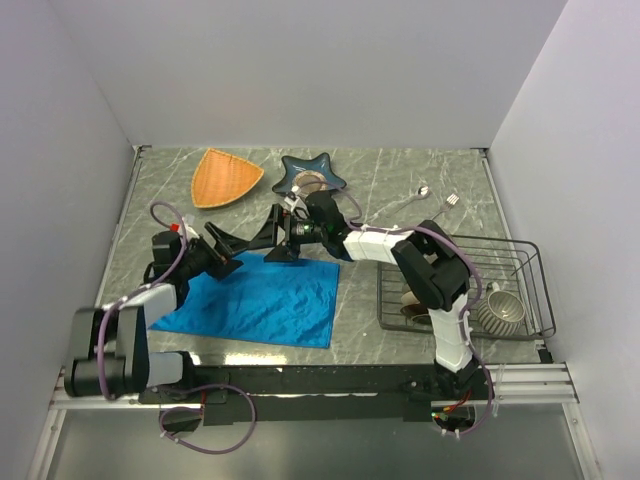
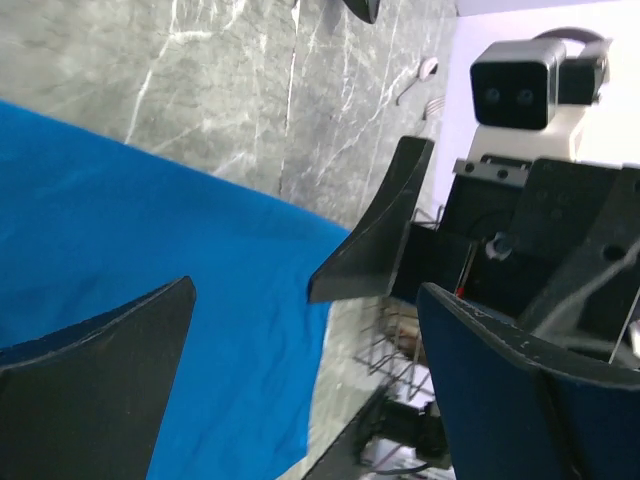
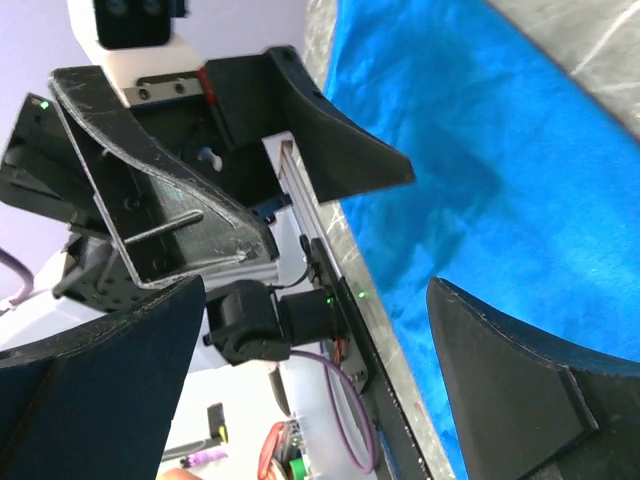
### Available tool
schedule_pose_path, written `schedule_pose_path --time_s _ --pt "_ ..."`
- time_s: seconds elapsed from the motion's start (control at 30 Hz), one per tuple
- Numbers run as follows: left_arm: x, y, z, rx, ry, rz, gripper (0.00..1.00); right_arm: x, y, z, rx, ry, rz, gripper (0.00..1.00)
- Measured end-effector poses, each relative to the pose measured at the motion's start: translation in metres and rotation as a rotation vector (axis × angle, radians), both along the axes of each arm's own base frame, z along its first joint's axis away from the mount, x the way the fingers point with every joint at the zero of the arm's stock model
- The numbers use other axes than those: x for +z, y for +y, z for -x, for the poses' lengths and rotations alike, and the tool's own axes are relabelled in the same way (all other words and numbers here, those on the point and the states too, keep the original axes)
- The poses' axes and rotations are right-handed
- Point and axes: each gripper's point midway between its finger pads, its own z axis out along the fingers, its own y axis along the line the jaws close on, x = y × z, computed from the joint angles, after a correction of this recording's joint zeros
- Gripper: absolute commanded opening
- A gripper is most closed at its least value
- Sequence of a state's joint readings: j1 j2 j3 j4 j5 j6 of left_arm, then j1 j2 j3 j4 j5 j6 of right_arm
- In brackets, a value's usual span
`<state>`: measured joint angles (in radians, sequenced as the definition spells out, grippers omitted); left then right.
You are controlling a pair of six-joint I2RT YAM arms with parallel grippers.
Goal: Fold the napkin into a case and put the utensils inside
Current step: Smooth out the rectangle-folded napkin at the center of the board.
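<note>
The bright blue napkin [image 1: 255, 300] lies spread flat at the near left of the table, also seen in the left wrist view [image 2: 150, 260] and the right wrist view [image 3: 500, 170]. No case is in view. The utensils, a silver spoon [image 1: 418, 193] and fork [image 1: 450, 201], lie at the far right, apart from the cloth. My left gripper [image 1: 228, 250] hangs open over the napkin's far edge with nothing between its fingers [image 2: 305, 290]. My right gripper [image 1: 268, 240] faces it from the right, also open and empty [image 3: 315, 290]. The two grippers are close together, tips toward each other.
An orange triangular dish [image 1: 225, 177] and a dark star-shaped dish [image 1: 310, 175] stand at the back. A black wire rack [image 1: 500, 285] holding a ribbed metal cup [image 1: 500, 310] sits at the right. White walls close in on three sides.
</note>
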<state>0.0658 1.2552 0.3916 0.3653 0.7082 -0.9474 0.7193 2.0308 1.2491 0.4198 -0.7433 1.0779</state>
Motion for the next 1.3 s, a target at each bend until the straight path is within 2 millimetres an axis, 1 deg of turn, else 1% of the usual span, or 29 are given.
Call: schedule_pose_path --time_s 0.17,0.37,0.5,0.63,0.7,0.83,0.93,1.03,1.13,1.3 --pt "-0.015 -0.014 -0.016 0.011 0.03 0.07 0.99 -0.011 -0.001 -0.007 -0.022 0.007 0.009 1.0" --pt "-0.031 -0.013 -0.037 0.053 0.047 0.091 0.99 -0.03 -0.007 -0.015 -0.047 0.014 0.042 1.0" --pt "-0.037 -0.014 -0.05 0.077 0.041 0.074 0.99 -0.049 -0.008 -0.017 -0.06 0.026 0.076 1.0" --pt "-0.049 -0.013 -0.057 0.094 0.055 0.063 0.99 -0.075 -0.012 -0.017 -0.074 0.064 0.134 1.0" --pt "-0.049 -0.014 -0.062 0.091 0.043 0.076 0.99 -0.077 -0.013 -0.019 -0.079 0.06 0.14 1.0" --pt "-0.049 -0.011 -0.064 0.071 0.033 0.088 0.99 -0.078 -0.016 -0.022 -0.087 0.063 0.143 1.0" --pt "-0.049 0.003 -0.068 0.085 0.03 0.096 0.99 -0.078 -0.018 -0.023 -0.088 0.067 0.143 1.0" --pt "-0.048 0.024 -0.074 0.115 0.022 0.094 0.99 -0.078 -0.018 -0.024 -0.088 0.068 0.143 1.0" --pt "-0.048 0.049 -0.079 0.15 0.02 0.076 0.99 -0.079 -0.019 -0.024 -0.088 0.071 0.144 1.0" --pt "-0.048 0.101 -0.088 0.223 0.004 0.021 0.99 -0.079 -0.021 -0.025 -0.088 0.075 0.145 1.0"
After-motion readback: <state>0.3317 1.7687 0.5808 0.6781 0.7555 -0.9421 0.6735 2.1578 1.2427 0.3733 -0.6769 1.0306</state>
